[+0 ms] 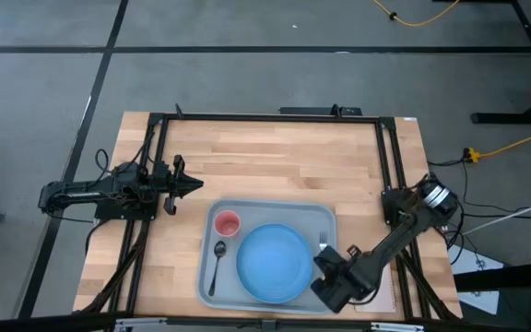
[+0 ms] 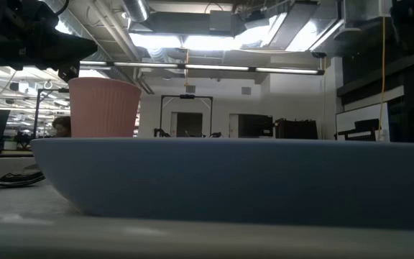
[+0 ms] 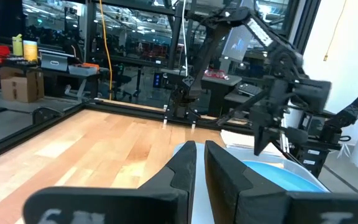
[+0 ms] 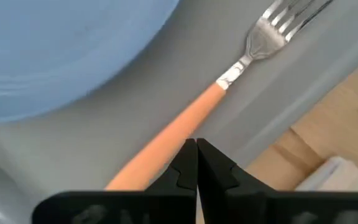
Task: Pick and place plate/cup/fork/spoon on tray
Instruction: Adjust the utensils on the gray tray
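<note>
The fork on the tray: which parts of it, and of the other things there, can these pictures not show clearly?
- Fork: in the high view the right gripper covers its handle; in the right wrist view the picture's edge cuts the tines.
- Spoon: a dark shape in the low view beside the plate.
- Cup: its base is hidden there behind the plate.
- Tray: its near edge lies under the right arm.

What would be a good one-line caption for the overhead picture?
Tray set with plate, cup, spoon and fork; right gripper shut above the fork.
</note>
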{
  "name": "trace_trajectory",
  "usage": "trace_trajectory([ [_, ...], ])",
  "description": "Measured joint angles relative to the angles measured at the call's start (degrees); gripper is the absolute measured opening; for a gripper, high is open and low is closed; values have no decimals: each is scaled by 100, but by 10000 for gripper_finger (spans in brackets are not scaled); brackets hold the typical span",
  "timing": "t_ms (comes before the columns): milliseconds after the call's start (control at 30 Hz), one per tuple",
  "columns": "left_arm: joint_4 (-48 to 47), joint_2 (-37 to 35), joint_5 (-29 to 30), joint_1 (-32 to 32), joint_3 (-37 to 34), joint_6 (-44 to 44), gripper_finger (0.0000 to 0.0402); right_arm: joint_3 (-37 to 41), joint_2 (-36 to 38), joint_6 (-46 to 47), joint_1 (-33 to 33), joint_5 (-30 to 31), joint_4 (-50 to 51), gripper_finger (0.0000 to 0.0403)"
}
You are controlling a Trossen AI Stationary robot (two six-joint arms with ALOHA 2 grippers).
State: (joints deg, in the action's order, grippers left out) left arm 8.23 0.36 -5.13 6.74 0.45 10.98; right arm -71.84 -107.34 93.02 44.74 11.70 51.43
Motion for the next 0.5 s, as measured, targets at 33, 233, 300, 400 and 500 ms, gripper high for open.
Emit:
trace_trajectory([
  [33,0,0,0,0,0,0,27,-192,-159,18,27,-2,204,0],
  [233,0,0,2,0,0,1,27,-1154,-857,108,58,-284,1295,0],
  [300,0,0,4,0,0,2,27,-1310,-966,92,58,-280,1315,0],
  [400,0,0,4,0,0,2,28,-1408,-1098,88,58,-283,1310,0],
  [500,0,0,4,0,0,0,27,-1437,-1212,104,58,-356,1280,0],
])
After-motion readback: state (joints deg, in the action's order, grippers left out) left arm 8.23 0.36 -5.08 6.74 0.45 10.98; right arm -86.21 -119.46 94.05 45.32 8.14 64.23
